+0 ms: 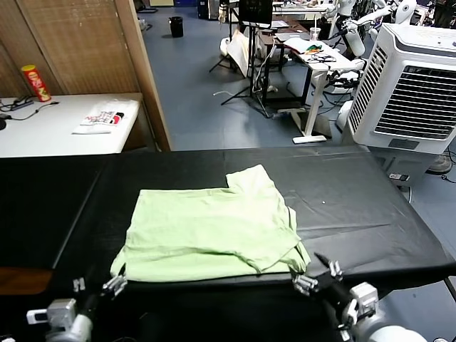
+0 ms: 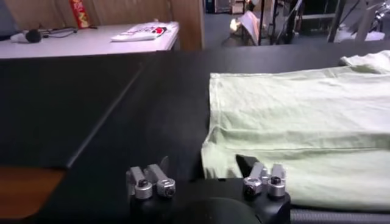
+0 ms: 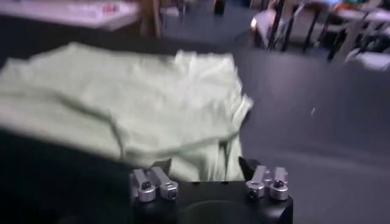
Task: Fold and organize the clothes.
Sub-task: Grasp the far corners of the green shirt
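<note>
Black-covered work table (image 1: 356,206) fills the foreground; blue-grey floor (image 1: 199,78) behind it. Far left a white side table (image 1: 43,132) with a red-yellow canister (image 1: 35,83), a dark cable and a white printed item (image 1: 103,119). Woven tan wall panel (image 1: 78,43) with a wooden post behind that. Right side a big white air cooler (image 1: 413,85) with grille. Back of room: white desk (image 1: 317,60) cluttered with stuff, tripod stand legs, black bin (image 1: 176,26), more equipment

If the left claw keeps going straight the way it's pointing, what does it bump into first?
Probably the green shirt: the open left gripper points at its near corner, right ahead. Depth is hard to judge.
</note>
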Controlling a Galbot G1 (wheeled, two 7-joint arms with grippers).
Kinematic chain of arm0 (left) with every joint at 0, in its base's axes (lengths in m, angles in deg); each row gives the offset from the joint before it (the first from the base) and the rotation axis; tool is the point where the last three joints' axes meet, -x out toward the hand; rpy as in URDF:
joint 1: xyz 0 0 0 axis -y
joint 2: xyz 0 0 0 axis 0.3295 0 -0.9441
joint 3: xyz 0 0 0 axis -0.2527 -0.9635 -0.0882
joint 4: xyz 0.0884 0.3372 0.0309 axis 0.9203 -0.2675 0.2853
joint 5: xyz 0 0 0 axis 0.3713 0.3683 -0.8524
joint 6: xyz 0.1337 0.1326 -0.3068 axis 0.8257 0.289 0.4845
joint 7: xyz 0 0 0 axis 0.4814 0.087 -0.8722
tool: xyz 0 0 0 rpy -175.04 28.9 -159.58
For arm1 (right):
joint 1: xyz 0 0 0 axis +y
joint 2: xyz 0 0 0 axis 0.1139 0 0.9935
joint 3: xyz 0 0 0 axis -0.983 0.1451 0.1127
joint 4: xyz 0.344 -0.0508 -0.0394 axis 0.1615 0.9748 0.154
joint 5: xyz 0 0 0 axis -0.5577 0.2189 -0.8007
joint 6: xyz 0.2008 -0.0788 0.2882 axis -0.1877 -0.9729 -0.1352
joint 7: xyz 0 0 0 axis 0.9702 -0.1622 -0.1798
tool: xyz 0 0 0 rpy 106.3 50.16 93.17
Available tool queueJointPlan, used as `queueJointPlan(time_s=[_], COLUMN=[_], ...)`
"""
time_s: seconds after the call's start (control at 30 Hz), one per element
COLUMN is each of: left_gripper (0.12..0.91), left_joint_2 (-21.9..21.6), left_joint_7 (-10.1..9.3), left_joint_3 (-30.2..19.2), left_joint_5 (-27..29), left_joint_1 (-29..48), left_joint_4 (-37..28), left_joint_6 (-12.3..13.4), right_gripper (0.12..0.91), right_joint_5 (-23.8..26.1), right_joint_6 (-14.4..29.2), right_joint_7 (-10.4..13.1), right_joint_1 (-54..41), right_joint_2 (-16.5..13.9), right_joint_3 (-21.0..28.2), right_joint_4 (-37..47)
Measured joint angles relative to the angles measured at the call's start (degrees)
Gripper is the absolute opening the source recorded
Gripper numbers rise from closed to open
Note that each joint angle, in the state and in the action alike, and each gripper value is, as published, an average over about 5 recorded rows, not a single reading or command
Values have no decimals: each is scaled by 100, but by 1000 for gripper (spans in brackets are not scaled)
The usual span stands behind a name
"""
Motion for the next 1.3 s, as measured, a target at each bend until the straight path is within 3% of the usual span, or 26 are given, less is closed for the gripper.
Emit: queueJointPlan(time_s=[0.23, 0.43, 0.57, 0.77, 1.2, 1.3], left_gripper=[798, 798, 798, 798, 798, 798], left_joint_2=[-303, -648, -769, -770, -664, -653], left_joint_7=[65, -168, -253, -210, -133, -117], left_joint_3=[-335, -830, -1174, -1635, -1977, -2004], left_joint_5=[-518, -1150, -1357, -1402, -1414, -1421], left_joint_1=[1400, 2716, 3411, 4236, 5160, 5260], left_joint_4=[-689, -1576, -2269, -3211, -4387, -4522], left_joint_6=[-631, -955, -1006, -1007, -855, -846], right_gripper=[798, 798, 798, 798, 797, 765], right_joint_5=[-168, -312, -358, -308, -368, -376], right_joint_6=[-208, -216, -196, -218, -402, -427], right_joint_7=[374, 434, 362, 237, 246, 229], right_joint_1=[-1971, -3581, -4444, -5348, -6008, -6073], right_joint_2=[90, 375, 622, 1023, 1556, 1627], right_joint_3=[855, 1634, 2024, 2470, 2720, 2723], right_joint_4=[1388, 2919, 3892, 5025, 6023, 6151])
